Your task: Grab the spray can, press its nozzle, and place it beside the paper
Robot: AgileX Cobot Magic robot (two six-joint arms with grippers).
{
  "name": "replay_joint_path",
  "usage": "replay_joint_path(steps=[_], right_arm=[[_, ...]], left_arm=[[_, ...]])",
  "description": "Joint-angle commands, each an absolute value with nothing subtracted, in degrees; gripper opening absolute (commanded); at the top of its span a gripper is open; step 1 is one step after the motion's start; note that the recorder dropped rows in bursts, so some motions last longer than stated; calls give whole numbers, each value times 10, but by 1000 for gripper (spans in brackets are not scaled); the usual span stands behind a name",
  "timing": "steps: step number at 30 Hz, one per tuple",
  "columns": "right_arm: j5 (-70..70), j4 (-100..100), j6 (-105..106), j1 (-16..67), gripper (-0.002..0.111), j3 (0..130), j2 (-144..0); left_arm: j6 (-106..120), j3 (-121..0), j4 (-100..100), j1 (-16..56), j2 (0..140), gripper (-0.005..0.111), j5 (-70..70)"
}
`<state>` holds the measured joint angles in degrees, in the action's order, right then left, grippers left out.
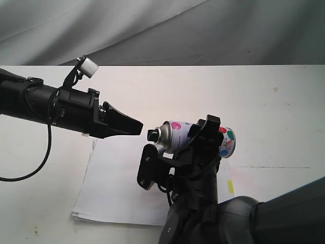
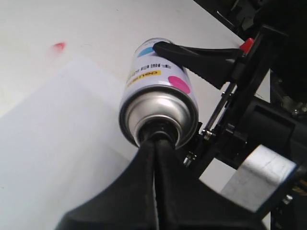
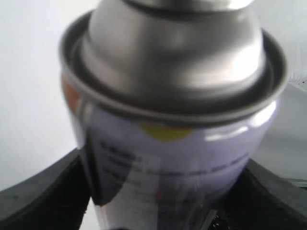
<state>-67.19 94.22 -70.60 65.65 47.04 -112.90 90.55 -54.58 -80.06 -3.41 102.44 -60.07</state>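
The spray can (image 1: pixel 175 133) is held lying sideways in the air above the paper (image 1: pixel 117 188), with my right gripper (image 1: pixel 205 136) shut across its labelled body. Its black nozzle (image 1: pixel 152 134) points left toward my left gripper (image 1: pixel 139 127), which is shut with nothing in it, its tip level with the nozzle. In the left wrist view the closed left gripper (image 2: pixel 156 140) points at the nozzle; the exterior view shows its tip just short of it, not touching the can. The right wrist view is filled by the can (image 3: pixel 172 96) between the black fingers (image 3: pixel 38 191).
The white table (image 1: pixel 264 96) stretches back to a grey cloth backdrop (image 1: pixel 162 30). A small yellow tab (image 1: pixel 231 186) lies at the paper's right edge. A black cable (image 1: pixel 30 170) loops from the left arm. A red mark (image 2: pixel 59 46) shows on the table.
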Motion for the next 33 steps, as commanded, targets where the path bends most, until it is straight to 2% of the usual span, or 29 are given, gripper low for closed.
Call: replay_joint_path(steps=[1,33], right_arm=[[-700,961,-704,658,0,474,-1124],[-700,961,-704,658,0,474,-1124]], left_arm=[[897,-549,-793,-31,1023,0,-615],[946,-549,-831,-31,1056,0,-629]])
